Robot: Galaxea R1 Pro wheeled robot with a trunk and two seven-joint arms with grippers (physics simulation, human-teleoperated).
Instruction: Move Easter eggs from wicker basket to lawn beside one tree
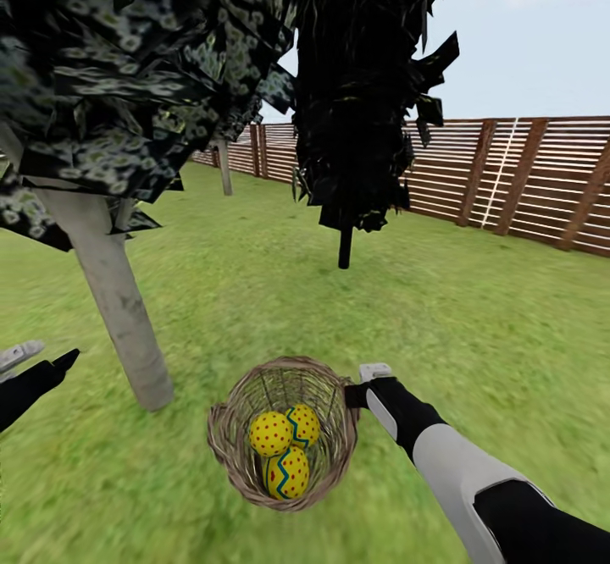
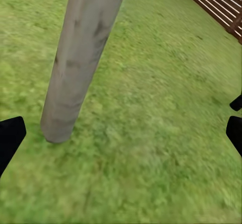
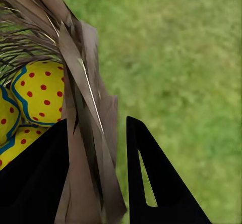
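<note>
Basket work under way: the small round light-brown wicker basket [image 1: 284, 433] is held up above the mottled green lawn [image 1: 474, 327], near the foot of the pale grey tree trunk [image 1: 119, 310], all three yellow red-dotted Easter eggs [image 1: 285, 451] inside. Right gripper [image 3: 96, 173] is straddling the braided rim, one finger inside, one outside, seemingly clamping the wall. Left gripper [image 2: 121, 133] is hanging spread open by the trunk. Judgement: the basket is looking tilted; keeping it level would stop the eggs rolling out.

The head view looks down and forward over the mottled green lawn [image 1: 474, 335]. The left wrist view faces the smooth pale grey trunk [image 2: 80, 57] closely; the right wrist view hugs the woven light-brown wicker basket [image 3: 85, 133], shared with the head view.
</note>
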